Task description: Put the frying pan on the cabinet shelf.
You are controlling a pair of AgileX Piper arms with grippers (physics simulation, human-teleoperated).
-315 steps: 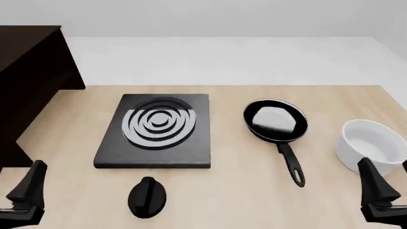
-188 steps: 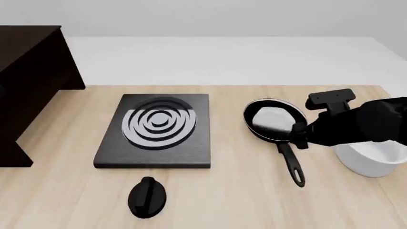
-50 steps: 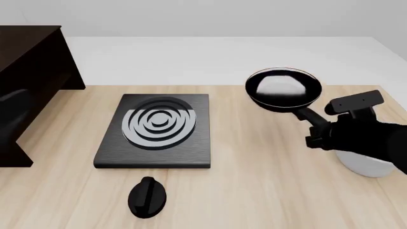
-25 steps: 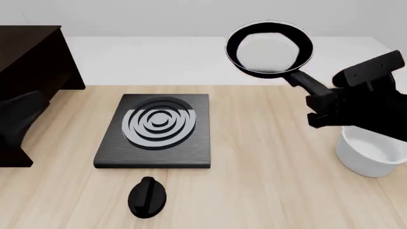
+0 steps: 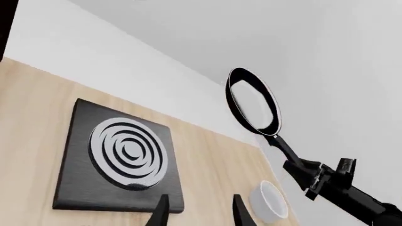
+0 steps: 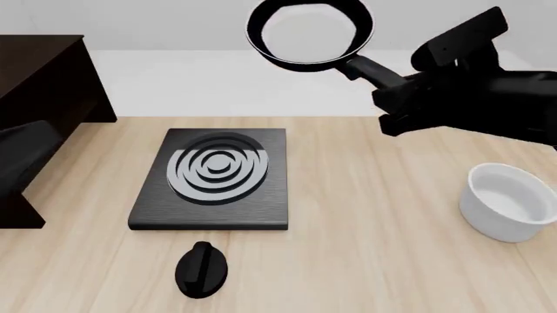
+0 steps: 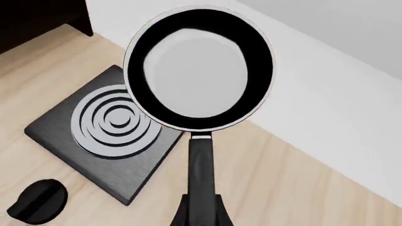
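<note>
Front view. The frying pan (image 6: pixel 310 32) is held high above the table (image 6: pixel 366 261), over the far edge, its pale glossy inside turned toward the camera. Its long handle is clamped in the right gripper (image 6: pixel 393 88), whose bulky black arm enters from the right. The dark wooden cabinet (image 6: pixel 44 104) stands at the table's far left, well apart from the pan. A blurred dark shape in front of the cabinet is taken to be the left arm. A black square stove plate (image 6: pixel 213 179) with silver rings lies left of centre; a small black knob-like object (image 6: pixel 202 269) lies just in front of it. A white bowl (image 6: pixel 509 202) stands at the right, below the right arm.

Left wrist view. The two fingertips of the left gripper (image 5: pixel 199 214) are seen apart, with nothing between them. Beyond them the stove plate (image 5: pixel 119 155) is shown on the table, and the white bowl (image 5: pixel 269 202) farther off. The frying pan (image 5: pixel 253 107) is seen nearly edge-on in the air, its handle gripped by the right gripper (image 5: pixel 308 174).

Right wrist view. The frying pan (image 7: pixel 199 68) fills the centre, its handle running straight back between the closed fingers (image 7: pixel 179 214) of the right gripper (image 7: pixel 202 212). Below it the stove plate (image 7: pixel 103 132) and the knob-like object (image 7: pixel 37 202) are seen on the table, and a corner of the cabinet (image 7: pixel 37 19) appears at the frame's edge.
</note>
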